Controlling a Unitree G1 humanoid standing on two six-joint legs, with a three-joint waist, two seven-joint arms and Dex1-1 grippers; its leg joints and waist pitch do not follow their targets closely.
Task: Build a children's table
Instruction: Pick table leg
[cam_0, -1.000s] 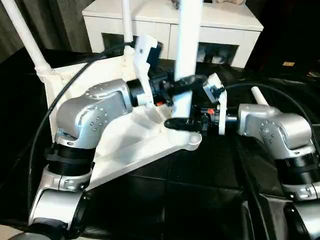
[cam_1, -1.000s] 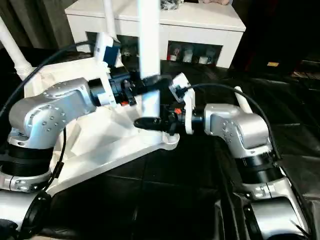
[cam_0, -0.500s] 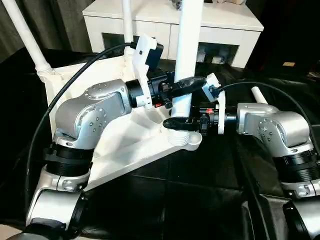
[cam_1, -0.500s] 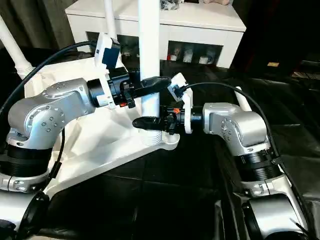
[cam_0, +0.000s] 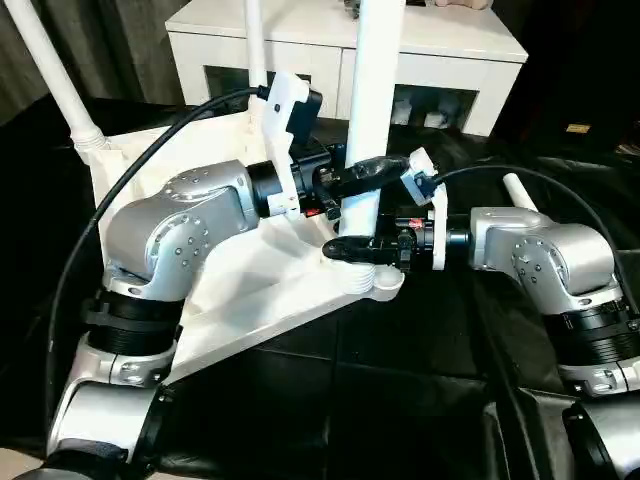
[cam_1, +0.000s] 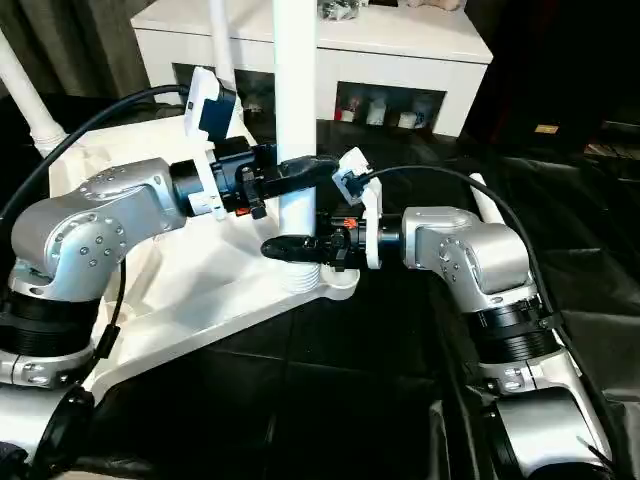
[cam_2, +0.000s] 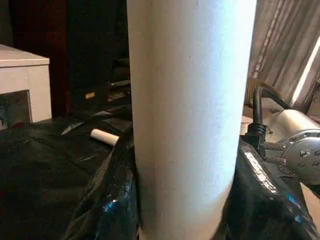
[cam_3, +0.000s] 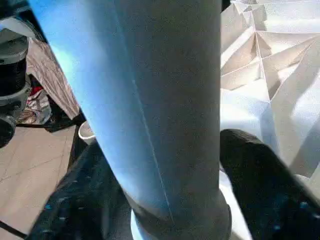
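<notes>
Table leg (cam_0: 375, 70) upright at tabletop (cam_0: 240, 300) corner

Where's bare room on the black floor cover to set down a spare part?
Free: the black floor cover in front of the white ribbed plastic tabletop, between the two silver forearms. Crowded: the near corner socket, where the left end effector and right end effector flank the upright white tube leg. A loose white tube leg lies beyond the right forearm.
</notes>
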